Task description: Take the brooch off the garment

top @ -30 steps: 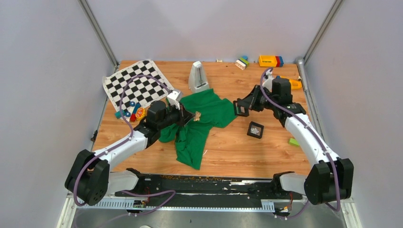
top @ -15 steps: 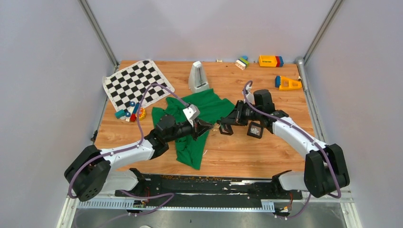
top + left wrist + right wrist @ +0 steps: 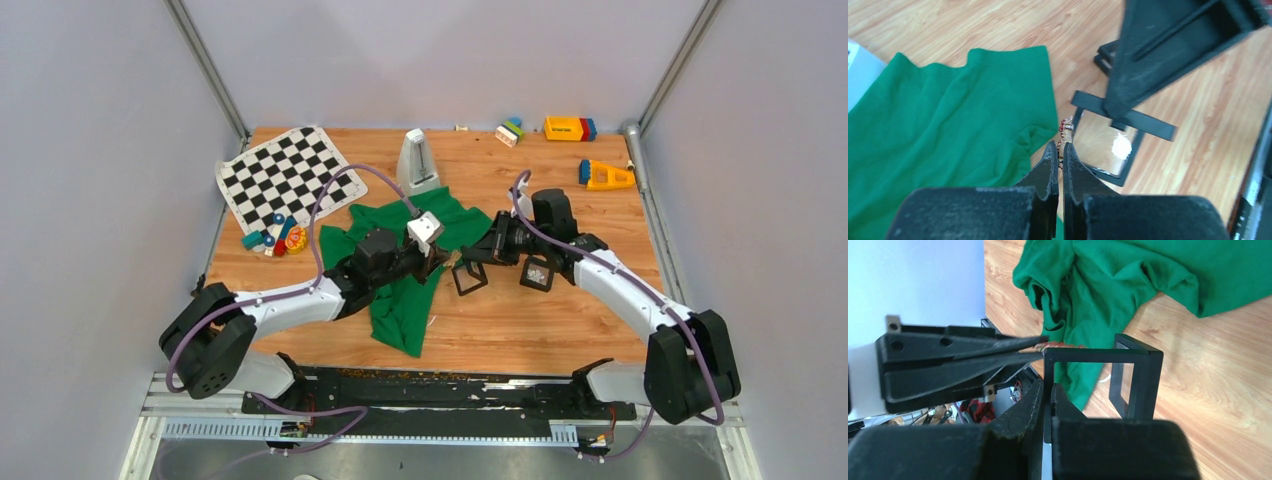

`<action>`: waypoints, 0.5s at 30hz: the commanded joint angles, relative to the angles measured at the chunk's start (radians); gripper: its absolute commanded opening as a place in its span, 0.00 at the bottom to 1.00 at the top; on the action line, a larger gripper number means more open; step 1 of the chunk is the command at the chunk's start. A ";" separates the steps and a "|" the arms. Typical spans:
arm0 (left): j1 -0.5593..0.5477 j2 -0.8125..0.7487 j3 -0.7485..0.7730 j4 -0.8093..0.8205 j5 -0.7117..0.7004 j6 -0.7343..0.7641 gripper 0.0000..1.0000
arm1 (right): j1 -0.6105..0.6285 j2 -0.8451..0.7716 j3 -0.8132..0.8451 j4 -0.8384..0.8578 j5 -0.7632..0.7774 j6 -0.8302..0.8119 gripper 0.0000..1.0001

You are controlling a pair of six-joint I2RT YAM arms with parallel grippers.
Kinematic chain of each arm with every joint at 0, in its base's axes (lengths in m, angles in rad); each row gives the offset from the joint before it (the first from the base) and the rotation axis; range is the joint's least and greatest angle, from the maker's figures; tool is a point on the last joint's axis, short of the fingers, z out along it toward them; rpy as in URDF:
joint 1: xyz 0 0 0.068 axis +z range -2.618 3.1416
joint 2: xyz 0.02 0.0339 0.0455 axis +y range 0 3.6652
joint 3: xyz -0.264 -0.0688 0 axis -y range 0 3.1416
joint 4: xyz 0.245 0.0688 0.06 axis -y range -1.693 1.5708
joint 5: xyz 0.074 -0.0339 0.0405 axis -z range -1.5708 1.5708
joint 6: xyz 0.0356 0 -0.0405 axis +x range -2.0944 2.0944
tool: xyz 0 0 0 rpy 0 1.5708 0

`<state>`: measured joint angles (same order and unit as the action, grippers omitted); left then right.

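Left claw (image 3: 1058, 150) pinches the brooch (image 3: 1066, 129), seemingly clear of the shirt (image 3: 948, 135) at its three o'clock edge, over the frame (image 3: 1100, 142) clamped by the right claw (image 3: 1047, 387), so lower it gently to the frame's middle before letting go.

Chequered mat (image 3: 288, 175), metronome (image 3: 417, 160), black frame (image 3: 1103, 356), perhaps toy blocks (image 3: 570, 128) behind.

tight in the middle: the black frame (image 3: 468, 277) in the right gripper (image 3: 480, 262) stands just before the left gripper (image 3: 442, 262); a second black case (image 3: 537, 272) lies beside it; open table (image 3: 520, 325) toward the bases
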<state>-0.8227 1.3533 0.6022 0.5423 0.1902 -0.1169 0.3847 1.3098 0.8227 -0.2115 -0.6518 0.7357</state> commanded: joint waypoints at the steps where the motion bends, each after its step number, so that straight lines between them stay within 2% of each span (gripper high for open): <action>1: -0.002 0.054 0.096 -0.167 -0.092 0.068 0.00 | -0.008 -0.068 0.006 0.034 0.008 0.056 0.00; 4: -0.001 0.054 0.074 -0.135 -0.102 0.093 0.00 | -0.023 -0.079 -0.011 0.060 -0.014 0.091 0.00; 8: -0.008 0.000 -0.017 0.002 -0.107 0.143 0.00 | -0.038 -0.058 -0.055 0.113 -0.073 0.133 0.00; 11: -0.027 -0.033 -0.092 0.153 -0.102 0.208 0.00 | -0.048 -0.024 -0.114 0.216 -0.124 0.179 0.00; 15: -0.060 -0.033 -0.156 0.267 -0.097 0.294 0.00 | -0.062 0.033 -0.186 0.401 -0.192 0.239 0.00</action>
<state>-0.8497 1.3464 0.4747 0.6037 0.0952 0.0578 0.3359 1.2957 0.6876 -0.0326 -0.7471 0.8867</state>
